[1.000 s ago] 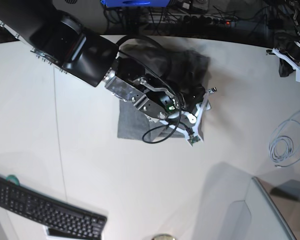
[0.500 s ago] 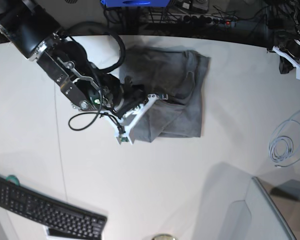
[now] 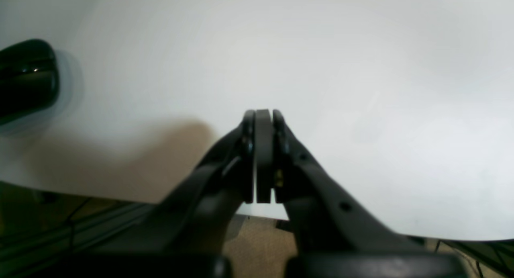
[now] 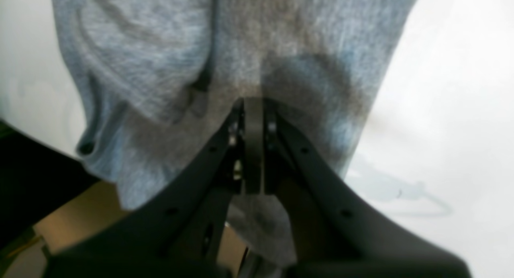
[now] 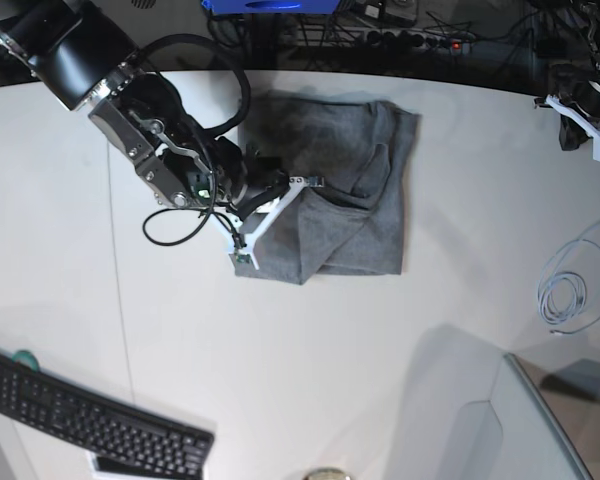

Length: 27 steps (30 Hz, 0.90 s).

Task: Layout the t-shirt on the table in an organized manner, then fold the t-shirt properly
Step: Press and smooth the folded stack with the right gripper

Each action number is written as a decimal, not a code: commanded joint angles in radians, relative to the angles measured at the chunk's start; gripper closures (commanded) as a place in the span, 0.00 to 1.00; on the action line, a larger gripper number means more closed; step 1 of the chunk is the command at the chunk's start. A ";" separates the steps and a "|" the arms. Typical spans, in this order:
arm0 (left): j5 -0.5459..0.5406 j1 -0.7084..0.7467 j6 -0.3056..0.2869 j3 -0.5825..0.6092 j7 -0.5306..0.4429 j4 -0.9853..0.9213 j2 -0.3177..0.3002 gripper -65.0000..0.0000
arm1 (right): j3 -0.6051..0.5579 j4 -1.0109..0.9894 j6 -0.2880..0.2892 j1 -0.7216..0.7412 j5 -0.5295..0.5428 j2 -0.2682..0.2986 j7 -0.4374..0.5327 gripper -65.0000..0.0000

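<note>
The grey t-shirt (image 5: 355,165) lies folded into a rough rectangle at the back middle of the white table (image 5: 280,380). My right gripper (image 5: 280,205) hangs over the shirt's left edge. In the right wrist view the right gripper (image 4: 253,103) has its jaws pressed together, with t-shirt (image 4: 241,49) cloth spread beneath and beyond it; no cloth shows between the pads. My left gripper (image 5: 592,125) sits at the table's far right edge, well away from the shirt. Seen from the left wrist, the left gripper (image 3: 264,113) is shut and empty above bare table (image 3: 361,69).
A black keyboard (image 5: 90,420) lies at the front left. A coiled white cable (image 5: 565,290) rests at the right. A pale grey object (image 5: 500,430) fills the front right corner. A black rounded object (image 3: 24,81) is near the left gripper. Cables run behind the far edge.
My right arm swung from over the shirt's right side back to its left edge, and its jaws closed. More of the folded shirt is now uncovered. The left arm stayed put.
</note>
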 commanded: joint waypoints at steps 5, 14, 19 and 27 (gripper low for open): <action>-0.008 0.003 0.002 -0.009 -0.018 0.013 -0.021 1.00 | 0.003 -0.074 0.066 0.048 0.001 -0.051 0.039 1.00; -0.007 0.004 0.002 -0.009 -0.018 0.013 -0.022 1.00 | 0.003 -0.182 0.106 0.152 -0.001 -0.160 0.072 1.00; -0.007 0.004 0.002 -0.009 -0.018 0.013 -0.022 1.00 | 0.003 -0.266 0.107 0.222 -0.001 -0.244 0.080 1.00; -0.007 0.003 0.002 -0.009 -0.018 0.013 -0.022 1.00 | -0.209 -0.429 0.110 0.375 0.010 -0.305 0.284 1.00</action>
